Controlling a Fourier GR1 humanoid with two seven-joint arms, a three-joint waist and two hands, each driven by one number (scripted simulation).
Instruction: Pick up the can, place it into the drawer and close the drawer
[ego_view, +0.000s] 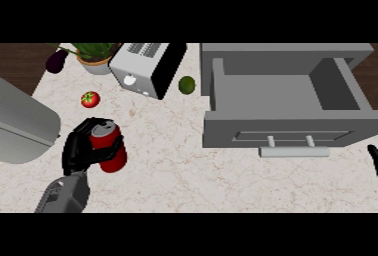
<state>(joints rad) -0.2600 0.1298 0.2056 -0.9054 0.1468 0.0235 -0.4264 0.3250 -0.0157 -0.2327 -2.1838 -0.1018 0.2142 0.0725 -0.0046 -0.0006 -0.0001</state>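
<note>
1. Two hands show along the near edge. The left hand (83, 145) comes in at lower left on its grey forearm, and its black fingers curl round the can (109, 148), so it is grasping the can. Only a dark sliver of the right hand (373, 159) shows at the far right edge, and I cannot tell how its fingers stand.
2. The can is red with a grey top. It sits in the left hand over the left part of the tabletop (184, 170), tilted so that its long axis runs from the grey top, away from the robot, down towards the near right. Whether its base touches the tabletop cannot be told.
3. The drawer (284, 97) stands open, well apart from the can, to the right and somewhat farther off (its front panel with the pale handle (293, 150) faces the near edge). That is the relation the coming move turns on, I judge: the carry must go rightward and slightly away, over the front panel into the grey compartment.
4. Farther back lie a tomato (89, 99), a toaster (148, 67), a green fruit (187, 84), a potted plant (94, 56) and an eggplant (56, 61).
</note>
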